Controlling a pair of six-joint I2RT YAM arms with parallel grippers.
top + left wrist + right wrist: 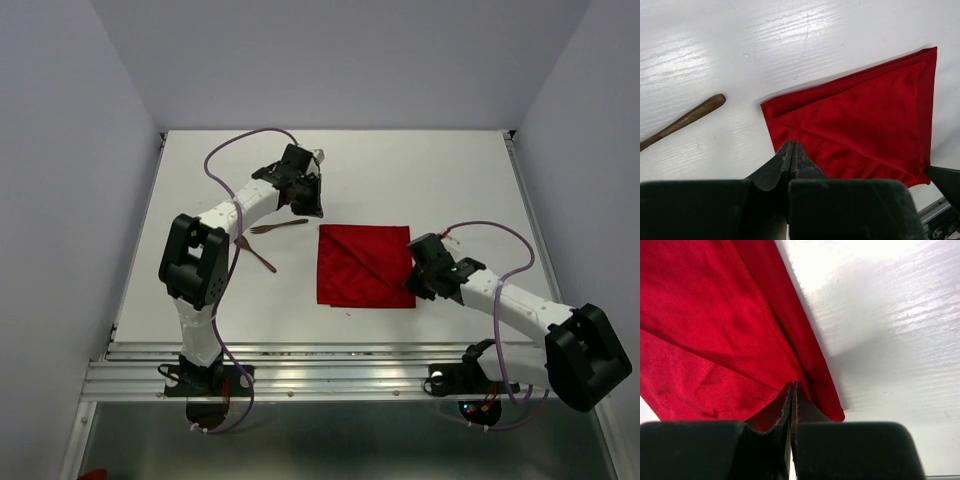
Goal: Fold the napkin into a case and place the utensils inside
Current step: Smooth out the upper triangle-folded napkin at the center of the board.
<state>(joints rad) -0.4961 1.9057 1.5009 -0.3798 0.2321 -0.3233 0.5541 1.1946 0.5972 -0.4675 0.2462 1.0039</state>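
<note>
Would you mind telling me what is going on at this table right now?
Two robot arms are working on a red napkin, which lies folded flat in the middle of the table. The left gripper is shut, with its tips well above the napkin's edge near a corner. The right gripper is shut at the opposite edge. Whether the right one is pinching cloth is unclear. The two wooden utensils lie on the table left of the napkin, not yet inside.
</note>
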